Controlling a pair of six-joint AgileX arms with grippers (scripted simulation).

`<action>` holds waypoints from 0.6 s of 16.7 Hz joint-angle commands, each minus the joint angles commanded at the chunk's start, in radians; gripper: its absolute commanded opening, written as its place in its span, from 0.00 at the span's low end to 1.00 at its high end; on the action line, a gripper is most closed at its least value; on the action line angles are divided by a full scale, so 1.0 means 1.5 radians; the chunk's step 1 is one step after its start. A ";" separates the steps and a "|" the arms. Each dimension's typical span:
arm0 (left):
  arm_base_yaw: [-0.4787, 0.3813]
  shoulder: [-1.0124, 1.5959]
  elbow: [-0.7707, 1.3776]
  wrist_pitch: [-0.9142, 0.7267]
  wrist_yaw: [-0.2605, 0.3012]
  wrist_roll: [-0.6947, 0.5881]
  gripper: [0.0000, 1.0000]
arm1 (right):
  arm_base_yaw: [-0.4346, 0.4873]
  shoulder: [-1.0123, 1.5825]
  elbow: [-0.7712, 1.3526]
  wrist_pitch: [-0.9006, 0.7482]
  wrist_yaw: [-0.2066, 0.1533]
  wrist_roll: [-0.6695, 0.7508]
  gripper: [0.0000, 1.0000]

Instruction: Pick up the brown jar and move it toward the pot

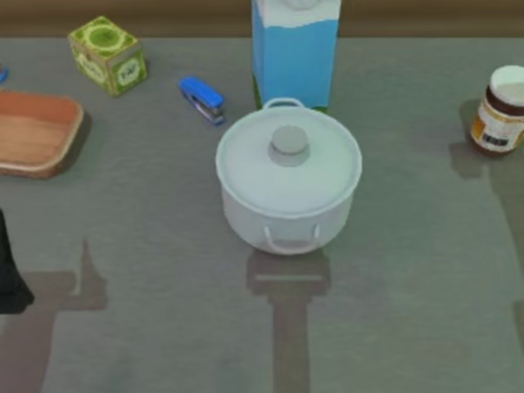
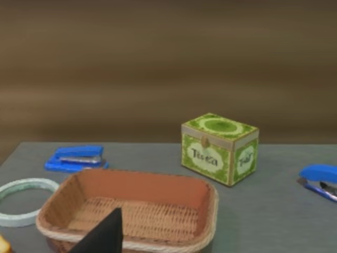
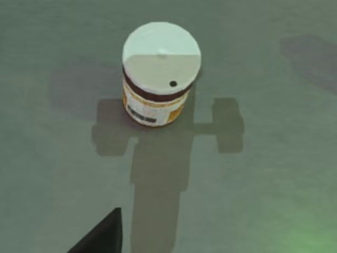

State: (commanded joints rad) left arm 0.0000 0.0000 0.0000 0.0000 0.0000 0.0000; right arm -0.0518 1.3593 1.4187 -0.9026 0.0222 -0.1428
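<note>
Left arm [image 1: 12, 278] was parked at the surface's [image 1: 426, 311] left edge, right arm not in top view; neither hand's state could be told. Mid-surface, the pot [image 1: 288, 178] sat lidded, contents hidden, with the wicker basket [image 1: 37, 131] empty at the left. Farther back at the right edge, the brown jar [image 1: 499, 110] stood upright, white lid, orange-and-white barcode label, well apart from the pot; blue-and-white carton [image 1: 295, 49] just behind the pot.

One pot [image 1: 288, 176], one brown jar [image 1: 499, 110], two staplers [image 2: 75, 158], one carton [image 1: 295, 51].
</note>
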 joint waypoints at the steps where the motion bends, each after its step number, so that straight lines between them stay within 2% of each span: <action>1: 0.000 0.000 0.000 0.000 0.000 0.000 1.00 | 0.000 0.062 0.081 -0.033 -0.001 -0.009 1.00; 6: 0.000 0.000 0.000 0.000 0.000 0.000 1.00 | 0.008 0.374 0.461 -0.196 -0.011 -0.055 1.00; 10: 0.000 0.000 0.000 0.000 0.000 0.000 1.00 | 0.018 0.611 0.710 -0.318 -0.020 -0.091 1.00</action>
State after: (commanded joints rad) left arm 0.0000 0.0000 0.0000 0.0000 0.0000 0.0000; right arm -0.0253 2.2751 2.4837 -1.3799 -0.0078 -0.2794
